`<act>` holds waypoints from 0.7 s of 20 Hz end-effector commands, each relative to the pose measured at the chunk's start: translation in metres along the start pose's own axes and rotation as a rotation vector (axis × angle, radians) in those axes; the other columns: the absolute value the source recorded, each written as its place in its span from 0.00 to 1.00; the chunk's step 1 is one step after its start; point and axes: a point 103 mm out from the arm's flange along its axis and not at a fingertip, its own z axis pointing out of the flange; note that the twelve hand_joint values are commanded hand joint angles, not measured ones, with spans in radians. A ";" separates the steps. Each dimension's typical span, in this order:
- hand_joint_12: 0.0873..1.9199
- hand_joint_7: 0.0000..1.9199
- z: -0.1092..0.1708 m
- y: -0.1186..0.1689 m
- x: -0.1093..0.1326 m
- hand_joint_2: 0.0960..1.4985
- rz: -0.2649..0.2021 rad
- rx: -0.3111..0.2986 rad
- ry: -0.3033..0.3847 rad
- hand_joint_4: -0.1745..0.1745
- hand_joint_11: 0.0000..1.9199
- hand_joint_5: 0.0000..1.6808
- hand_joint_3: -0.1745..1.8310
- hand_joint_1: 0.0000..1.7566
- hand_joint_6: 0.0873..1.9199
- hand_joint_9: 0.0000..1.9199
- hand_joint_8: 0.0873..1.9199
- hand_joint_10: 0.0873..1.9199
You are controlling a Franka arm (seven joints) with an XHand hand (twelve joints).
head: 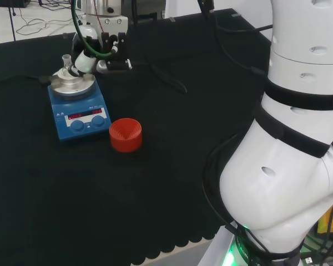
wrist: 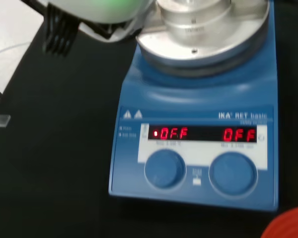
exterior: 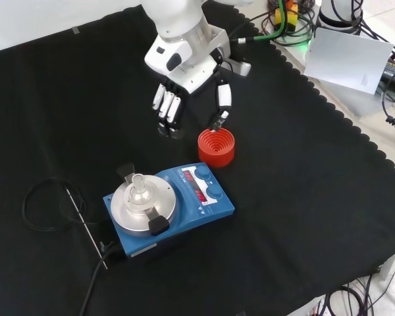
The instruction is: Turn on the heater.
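Head view: the blue hotplate heater with a round steel top plate (head: 77,108) sits at the far left of the black-clothed table (head: 172,166), a red ribbed plastic ring (head: 125,134) just beside its right front corner.

Front view: the black and white hand (exterior: 184,82) hangs above the cloth behind the ring, fingers straight and pointing down, holding nothing.

Wrist view: two round blue knobs (wrist: 165,168) sit below the heater's lit red display.
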 end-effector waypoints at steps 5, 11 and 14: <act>0.62 0.53 0.041 -0.023 -0.009 0.38 -0.003 0.109 -0.022 0.31 0.38 0.25 0.42 0.52 0.23 0.58 0.40 0.28; 0.43 0.71 0.064 -0.030 -0.011 0.43 -0.014 0.149 -0.044 0.22 0.70 0.22 0.40 0.57 0.20 0.79 0.60 0.45; 0.42 0.75 0.073 -0.033 -0.011 0.46 -0.019 0.173 -0.050 0.21 0.78 0.23 0.39 0.59 0.20 0.81 0.69 0.56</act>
